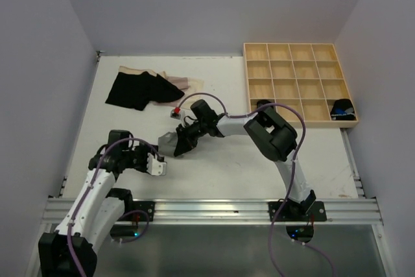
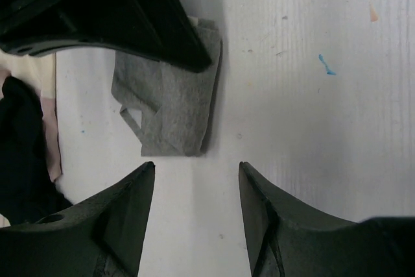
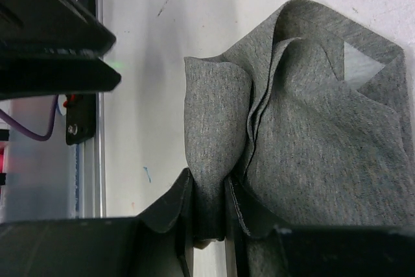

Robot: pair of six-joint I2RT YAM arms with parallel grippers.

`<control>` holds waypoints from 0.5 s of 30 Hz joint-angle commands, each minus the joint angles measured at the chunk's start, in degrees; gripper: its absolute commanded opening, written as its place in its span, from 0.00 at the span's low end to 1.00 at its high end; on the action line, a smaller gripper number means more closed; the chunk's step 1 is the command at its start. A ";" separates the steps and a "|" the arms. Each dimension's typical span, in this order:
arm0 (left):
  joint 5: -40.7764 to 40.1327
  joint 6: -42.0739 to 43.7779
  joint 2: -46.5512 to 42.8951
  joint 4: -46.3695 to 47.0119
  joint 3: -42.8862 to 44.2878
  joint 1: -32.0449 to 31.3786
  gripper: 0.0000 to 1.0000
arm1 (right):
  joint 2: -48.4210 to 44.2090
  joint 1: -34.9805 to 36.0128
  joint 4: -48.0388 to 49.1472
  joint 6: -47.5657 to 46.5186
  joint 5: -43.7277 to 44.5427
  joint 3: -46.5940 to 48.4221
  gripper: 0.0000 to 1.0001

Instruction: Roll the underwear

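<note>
The grey underwear [image 1: 168, 142] lies folded on the white table, mid-front. It also shows in the left wrist view [image 2: 168, 105] and in the right wrist view [image 3: 311, 141]. My right gripper [image 1: 182, 144] is shut on a fold of its edge; in the right wrist view the right gripper [image 3: 209, 192] pinches that fold between its fingers. My left gripper [image 1: 157, 167] is open and empty just left of the grey underwear; in the left wrist view the left gripper [image 2: 196, 176] is a little short of the cloth. The black underwear [image 1: 139, 89] lies on pale beige-pink ones [image 1: 178, 82] at the back left.
A light wooden tray [image 1: 299, 82] of square compartments stands at the back right, with a dark rolled item [image 1: 342, 108] in its near-right compartment. A small red thing [image 1: 176, 111] is part of the right wrist's camera. The metal rail [image 1: 214, 211] runs along the near edge.
</note>
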 commanded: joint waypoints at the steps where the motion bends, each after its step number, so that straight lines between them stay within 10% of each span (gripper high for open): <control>1: -4.50 -0.56 -0.36 9.87 -2.31 -4.39 0.58 | 5.95 0.68 -6.53 2.42 3.35 -1.74 0.00; 15: -16.89 -9.35 19.68 21.92 0.76 -19.34 0.45 | 8.41 0.24 -6.08 5.42 1.59 -0.25 0.00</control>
